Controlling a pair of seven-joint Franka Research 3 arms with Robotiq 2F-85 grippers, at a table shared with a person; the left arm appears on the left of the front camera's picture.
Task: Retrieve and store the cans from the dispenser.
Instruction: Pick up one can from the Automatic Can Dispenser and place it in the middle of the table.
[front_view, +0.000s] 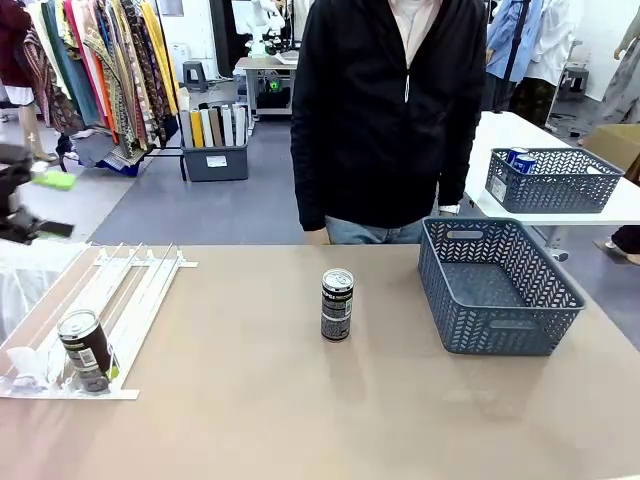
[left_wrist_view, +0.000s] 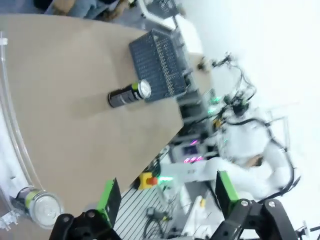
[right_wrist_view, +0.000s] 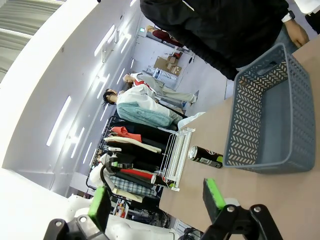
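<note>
A dark can with a pale label stands upright in the middle of the table. A second dark can sits at the low near end of the white dispenser on the left. My left gripper hovers blurred at the far left edge, above the dispenser's side. In the left wrist view that gripper is open with nothing between its fingers, the dispenser can below it and the table can farther off. My right gripper is open and empty, well back from the table can.
A blue-grey woven basket stands on the table's right side, with no cans showing in it. A person in a black jacket stands at the far edge. Another basket holding blue cans sits on a white table behind.
</note>
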